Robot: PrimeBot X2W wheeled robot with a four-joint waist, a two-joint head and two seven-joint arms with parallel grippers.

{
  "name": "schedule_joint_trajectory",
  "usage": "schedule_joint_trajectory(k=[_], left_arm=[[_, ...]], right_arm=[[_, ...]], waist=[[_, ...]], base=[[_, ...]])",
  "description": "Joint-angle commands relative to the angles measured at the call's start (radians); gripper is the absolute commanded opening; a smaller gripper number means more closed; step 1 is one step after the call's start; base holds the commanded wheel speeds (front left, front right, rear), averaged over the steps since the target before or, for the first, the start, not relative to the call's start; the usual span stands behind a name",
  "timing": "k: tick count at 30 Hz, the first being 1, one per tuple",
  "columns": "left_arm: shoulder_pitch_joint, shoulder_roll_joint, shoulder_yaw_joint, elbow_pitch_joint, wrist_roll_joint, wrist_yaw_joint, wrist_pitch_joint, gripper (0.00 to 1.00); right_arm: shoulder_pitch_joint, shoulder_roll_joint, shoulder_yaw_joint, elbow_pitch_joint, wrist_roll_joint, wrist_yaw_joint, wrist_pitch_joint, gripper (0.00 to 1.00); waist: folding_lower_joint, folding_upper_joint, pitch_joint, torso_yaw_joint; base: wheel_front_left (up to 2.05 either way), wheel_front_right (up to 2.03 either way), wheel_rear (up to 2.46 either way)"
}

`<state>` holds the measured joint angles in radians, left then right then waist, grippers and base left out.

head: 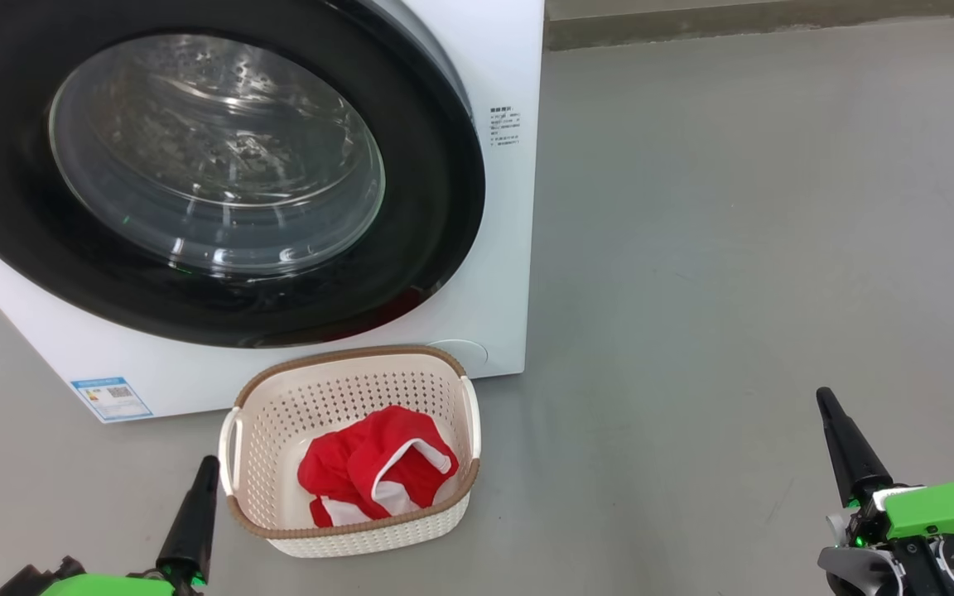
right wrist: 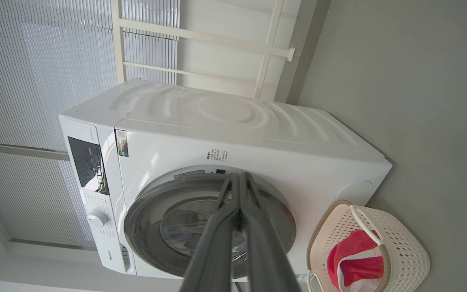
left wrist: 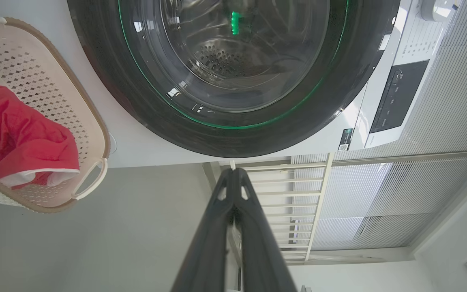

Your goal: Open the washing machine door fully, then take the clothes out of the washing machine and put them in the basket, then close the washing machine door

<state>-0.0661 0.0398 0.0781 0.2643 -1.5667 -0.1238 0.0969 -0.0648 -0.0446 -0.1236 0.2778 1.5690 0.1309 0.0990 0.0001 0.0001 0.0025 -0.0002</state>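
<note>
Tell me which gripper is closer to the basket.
The left gripper, its tip just beside the basket; the right gripper is far off across the floor.

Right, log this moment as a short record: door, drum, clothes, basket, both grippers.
washing machine door: closed flat against the washing machine
drum: seen through the glass, no red fabric visible
clothes: red with white trim, bunched inside the basket
basket: upright on the floor, right in front of the machine
left gripper: shut, empty, beside the basket
right gripper: shut, empty, over bare floor
task status: looks complete
</note>
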Motion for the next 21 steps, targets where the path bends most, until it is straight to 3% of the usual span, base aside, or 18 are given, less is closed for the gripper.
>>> schedule_joint_trajectory(k=[1,21], left_arm=[[-0.041,0.010,0.036,-0.020,-0.033,-0.007,0.014,0.00],[-0.042,0.010,0.036,-0.019,-0.042,-0.007,0.016,0.00]], right_arm=[[-0.043,-0.006,0.010,-0.033,0.030,0.000,0.013,0.00],[-0.043,-0.006,0.009,-0.033,0.039,0.000,0.015,0.00]], waist=[[-0.0001,-0.0001,0.000,0.000],[-0.0001,-0.0001,0.001,0.000]], base=[[0.00,0.00,0.00],[0.00,0.00,0.00]])
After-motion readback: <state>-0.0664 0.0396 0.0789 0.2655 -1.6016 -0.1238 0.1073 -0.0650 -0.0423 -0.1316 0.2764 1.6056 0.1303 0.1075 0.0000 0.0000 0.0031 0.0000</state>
